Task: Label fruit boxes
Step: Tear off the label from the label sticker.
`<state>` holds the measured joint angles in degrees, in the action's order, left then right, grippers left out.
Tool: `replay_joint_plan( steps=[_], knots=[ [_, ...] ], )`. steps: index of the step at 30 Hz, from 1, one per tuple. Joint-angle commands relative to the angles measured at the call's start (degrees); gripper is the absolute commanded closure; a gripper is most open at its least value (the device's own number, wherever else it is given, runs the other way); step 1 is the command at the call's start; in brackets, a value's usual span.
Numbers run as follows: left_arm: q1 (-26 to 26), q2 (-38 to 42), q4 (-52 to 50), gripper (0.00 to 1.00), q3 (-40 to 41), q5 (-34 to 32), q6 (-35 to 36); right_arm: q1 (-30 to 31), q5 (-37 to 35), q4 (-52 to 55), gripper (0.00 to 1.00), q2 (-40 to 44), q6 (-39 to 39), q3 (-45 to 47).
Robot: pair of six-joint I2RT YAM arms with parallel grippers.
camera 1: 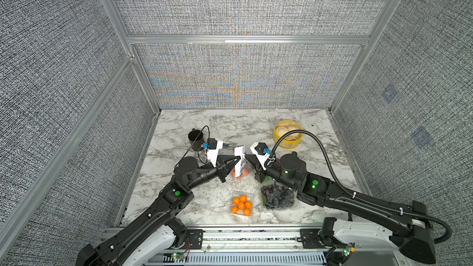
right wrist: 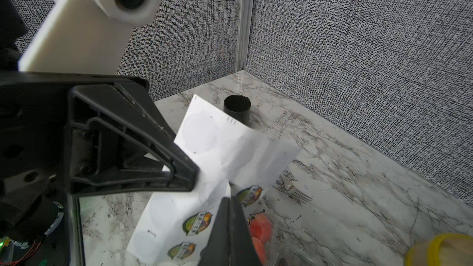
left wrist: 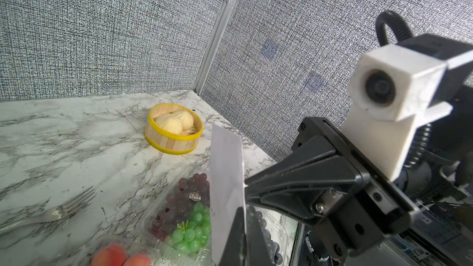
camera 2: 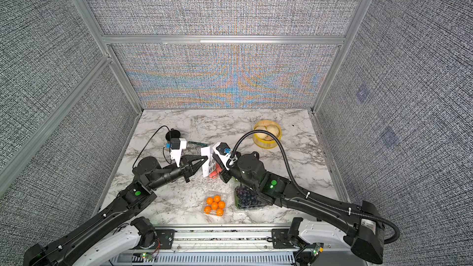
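Note:
A white label sheet (camera 1: 240,161) (camera 2: 206,161) hangs upright between both grippers, above the strawberry box (camera 1: 239,174) (left wrist: 120,254). My left gripper (camera 1: 237,159) (left wrist: 244,209) is shut on one edge of the sheet. My right gripper (camera 1: 246,159) (right wrist: 230,195) is shut on the opposite edge, beside a round fruit sticker (right wrist: 249,195). More stickers (right wrist: 197,222) remain lower on the sheet. The orange-ball box (camera 1: 241,205) and the dark grape box (camera 1: 277,197) lie near the front. The red-green grape box (left wrist: 186,216) lies under the right arm.
A black cup (camera 1: 196,139) (right wrist: 236,110) stands at the back left. A yellow bamboo steamer (camera 1: 287,134) (left wrist: 174,129) with pale buns sits at the back right. A metal fork (left wrist: 51,213) (right wrist: 291,190) lies on the marble top. Grey walls close in three sides.

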<state>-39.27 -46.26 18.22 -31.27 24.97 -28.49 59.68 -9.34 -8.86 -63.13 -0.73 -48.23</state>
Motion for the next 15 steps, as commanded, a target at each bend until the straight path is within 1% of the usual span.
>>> replay_joint_plan(
  steps=[1, 3, 8, 11, 13, 15],
  knots=[
    [0.07, 0.34, -1.65, 1.00, -0.41, -3.70, 0.80, 0.00, -2.31, -0.14, 1.00, 1.02, 0.03, 0.40],
    [0.02, 0.29, -2.74, 1.00, -0.48, -5.31, 0.89, 0.00, -2.80, 0.17, 1.00, 1.73, 0.03, 0.94],
    [0.07, 0.69, -2.73, 1.00, 0.05, -6.36, 0.39, 0.00, -2.87, 0.83, 1.00, 2.57, 0.44, 1.64],
    [0.06, 1.12, -4.55, 1.00, 0.06, -8.62, -0.79, 0.02, -2.53, 2.82, 1.00, 3.18, 0.90, 1.65],
    [0.07, 1.48, -6.22, 1.00, 0.54, -9.61, -1.50, 0.15, -2.73, 7.26, 1.00, 3.37, 1.03, 0.72],
    [0.07, 1.86, -9.50, 1.00, 1.25, -11.21, -2.47, 0.66, -5.98, 14.02, 1.00, 3.54, 2.19, -0.66]
  ],
)
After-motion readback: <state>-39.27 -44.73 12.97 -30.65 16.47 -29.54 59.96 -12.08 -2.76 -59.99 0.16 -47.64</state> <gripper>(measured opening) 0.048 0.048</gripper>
